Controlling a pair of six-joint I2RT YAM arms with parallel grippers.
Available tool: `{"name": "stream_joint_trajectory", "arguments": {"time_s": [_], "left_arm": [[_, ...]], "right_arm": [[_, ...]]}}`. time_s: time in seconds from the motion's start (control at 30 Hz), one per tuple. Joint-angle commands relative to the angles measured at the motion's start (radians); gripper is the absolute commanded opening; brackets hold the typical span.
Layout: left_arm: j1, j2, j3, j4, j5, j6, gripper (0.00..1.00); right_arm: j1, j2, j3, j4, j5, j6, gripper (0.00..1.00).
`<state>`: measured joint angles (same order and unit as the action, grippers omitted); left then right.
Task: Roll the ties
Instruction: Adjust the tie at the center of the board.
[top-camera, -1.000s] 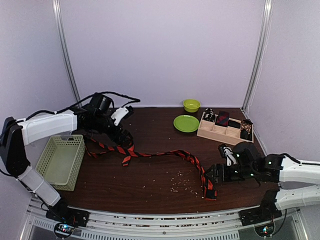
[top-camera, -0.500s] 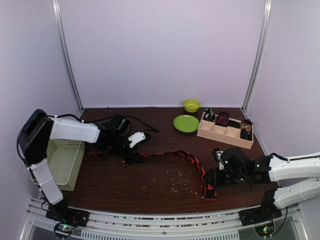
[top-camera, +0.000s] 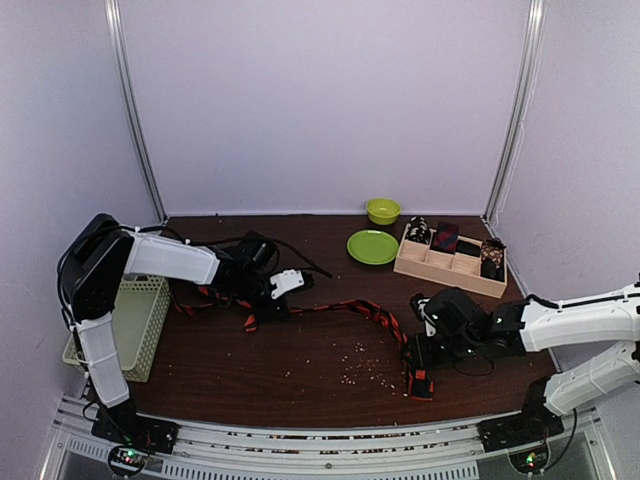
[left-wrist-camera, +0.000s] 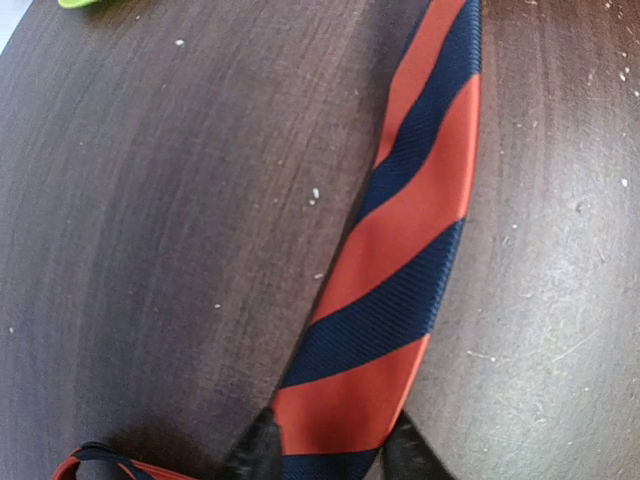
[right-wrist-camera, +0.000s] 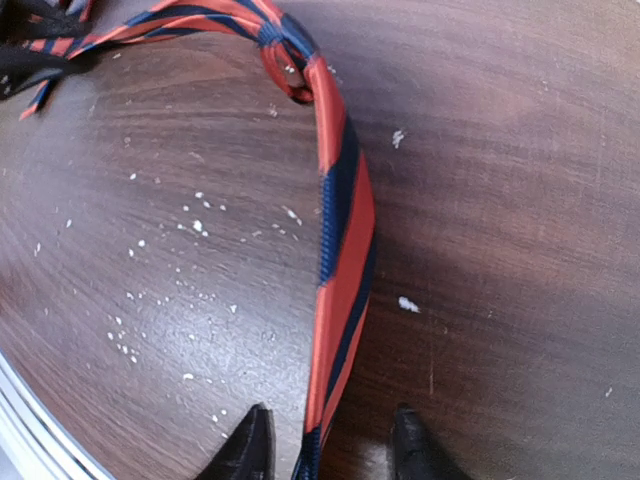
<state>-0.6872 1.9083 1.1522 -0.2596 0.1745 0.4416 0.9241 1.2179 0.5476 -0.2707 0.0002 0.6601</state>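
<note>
Straddling the striped tie (left-wrist-camera: 395, 250), right fingers (right-wrist-camera: 250, 445) stand spread; left fingers (left-wrist-camera: 262, 452) touch its edges, grip impossible to tell.

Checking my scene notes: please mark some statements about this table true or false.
1. The striped tie lies unrolled across the table. True.
2. The green bowl sits on the green plate. False: it stands behind the plate, apart.
3. The right tool straddles the tie. True.
4. The mesh basket stands at the table's right. False: it is at the left edge.
5. The wooden tray holds rolled ties. True.
</note>
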Motion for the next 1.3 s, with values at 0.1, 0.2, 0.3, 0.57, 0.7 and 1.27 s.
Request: {"name": "stream_joint_trajectory", "arguments": {"time_s": [0.1, 0.2, 0.3, 0.57, 0.7, 1.27], "left_arm": [[0.000, -0.013, 0.051, -0.060, -0.024, 0.024, 0.15], [0.000, -0.044, 0.075, -0.147, -0.049, 0.018, 0.00], [0.001, -0.105, 0.068, -0.220, -0.080, 0.026, 0.00], [0.010, -0.189, 0.105, -0.578, -0.048, 0.097, 0.00], [0.010, -0.218, 0.095, -0.657, 0.056, 0.096, 0.00], [0.046, 0.149, 0.390, -0.763, 0.144, 0.135, 0.00]], "right_arm": [[-0.032, 0.006, 0.047, -0.080, -0.005, -0.054, 0.00], [-0.054, -0.051, 0.118, -0.189, 0.058, -0.127, 0.00], [-0.109, -0.083, 0.225, -0.303, 0.070, -0.266, 0.00], [-0.159, -0.038, 0.480, -0.717, 0.127, -0.525, 0.00], [-0.167, 0.007, 0.518, -0.754, 0.089, -0.607, 0.00], [-0.325, 0.585, 0.582, -0.752, 0.062, -0.773, 0.00]]}}
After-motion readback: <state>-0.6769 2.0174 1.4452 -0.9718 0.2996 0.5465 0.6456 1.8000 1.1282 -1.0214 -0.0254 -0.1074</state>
